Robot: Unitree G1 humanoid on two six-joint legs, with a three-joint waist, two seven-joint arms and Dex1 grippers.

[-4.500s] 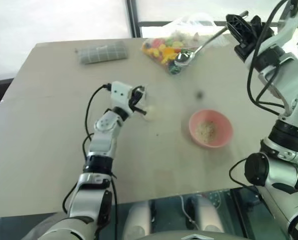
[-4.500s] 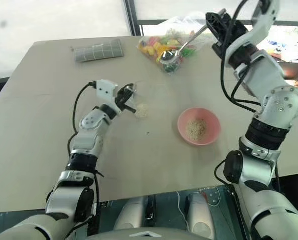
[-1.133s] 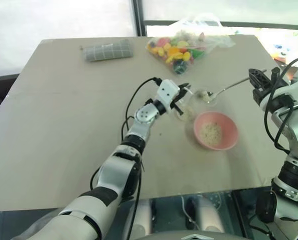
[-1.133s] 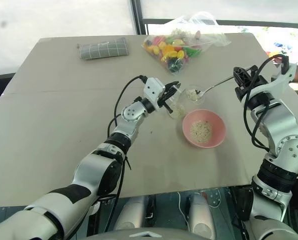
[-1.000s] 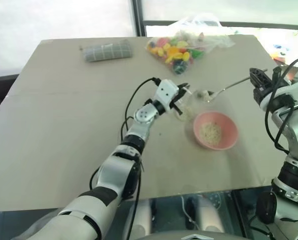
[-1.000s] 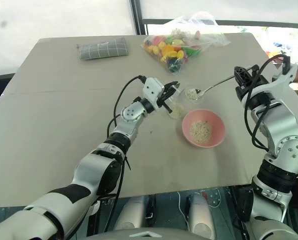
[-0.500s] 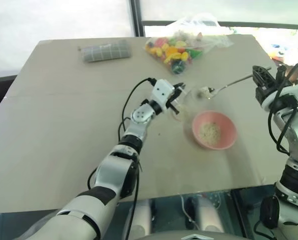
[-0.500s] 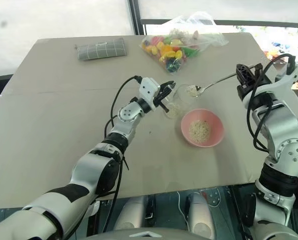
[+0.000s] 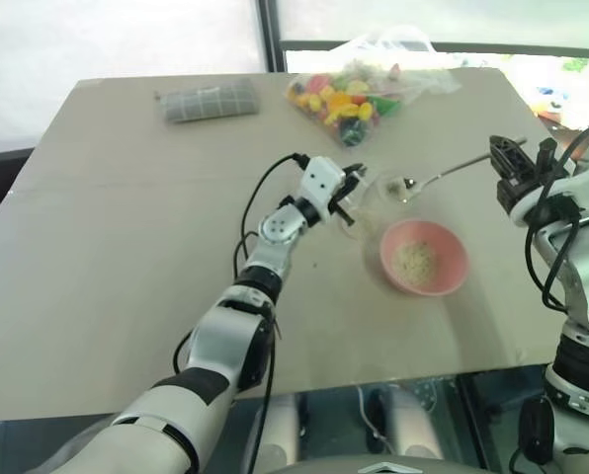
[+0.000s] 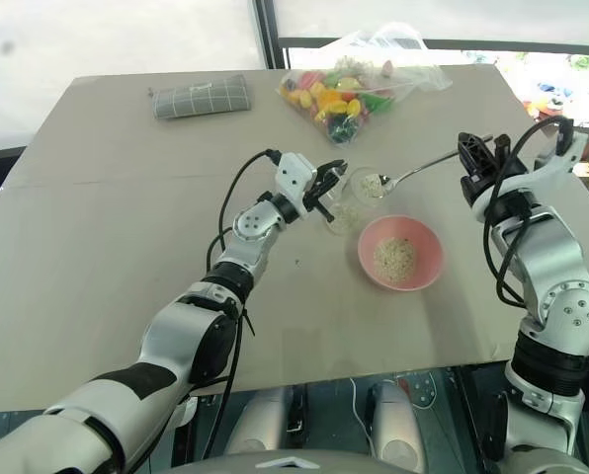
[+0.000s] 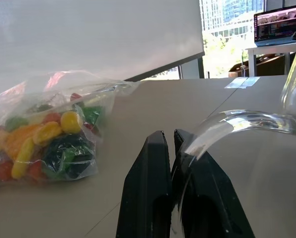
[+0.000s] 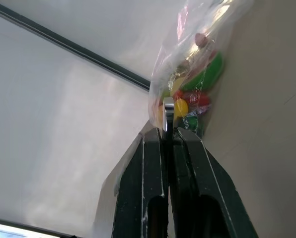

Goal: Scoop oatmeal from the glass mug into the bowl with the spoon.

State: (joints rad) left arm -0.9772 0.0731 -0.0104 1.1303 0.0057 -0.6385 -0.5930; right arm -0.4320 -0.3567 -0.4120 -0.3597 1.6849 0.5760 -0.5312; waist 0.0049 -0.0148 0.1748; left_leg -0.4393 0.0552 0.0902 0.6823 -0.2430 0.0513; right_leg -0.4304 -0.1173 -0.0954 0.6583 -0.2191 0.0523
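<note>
My left gripper (image 9: 348,190) is shut on the handle (image 11: 237,121) of the glass mug (image 10: 341,211), which holds pale oatmeal at its bottom and sits just left of and behind the pink bowl (image 9: 421,259). A small heap of oatmeal (image 10: 394,257) lies in the bowl. My right gripper (image 9: 508,161) is shut on the end of the spoon's handle (image 12: 168,113). The silver spoon (image 10: 418,168) reaches left, almost level. Its head (image 10: 373,184) carries oatmeal and hovers beside the mug's rim, behind the bowl.
A clear bag of coloured candies (image 9: 349,94) lies at the back of the beige table (image 9: 126,247). A grey checked roll (image 9: 206,101) lies at the back left. The table's right edge runs close below my right arm.
Since the oldest frames my left gripper has brought the mug right, beside the bowl, and my right gripper has lowered the spoon from over the candy bag; its head now carries oatmeal. In the last second my grippers moved only a little.
</note>
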